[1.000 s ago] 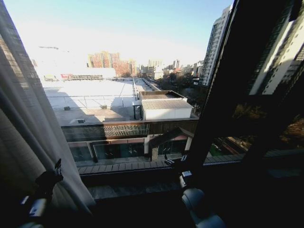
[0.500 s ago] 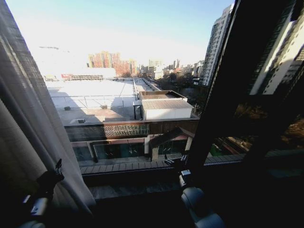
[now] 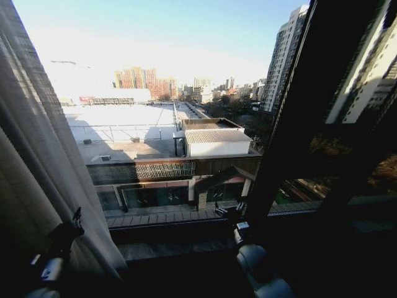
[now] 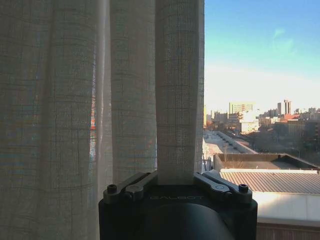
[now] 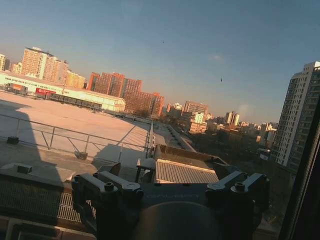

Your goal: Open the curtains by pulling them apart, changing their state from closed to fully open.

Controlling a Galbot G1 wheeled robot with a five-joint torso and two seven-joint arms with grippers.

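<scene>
- Sunlit rooftops and towers show through the glass; a dark window frame (image 3: 291, 130) slants down at right.
- Curtains (image 3: 37, 167) bunched at far left, pane's centre bare.
- Left gripper (image 4: 175, 181), low at left, fingers clamped on a pleat near the fabric's free edge.
- Right gripper (image 5: 172, 186), low centre by the sill, fingers apart, touching nothing.

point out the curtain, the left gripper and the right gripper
curtain (image 4: 130, 95), left wrist view, on a pleat of the sheer panel.
left gripper (image 4: 175, 181), left wrist view, midway between its fingertips at the curtain fold.
right gripper (image 5: 172, 187), right wrist view, midway between its fingertips.
</scene>
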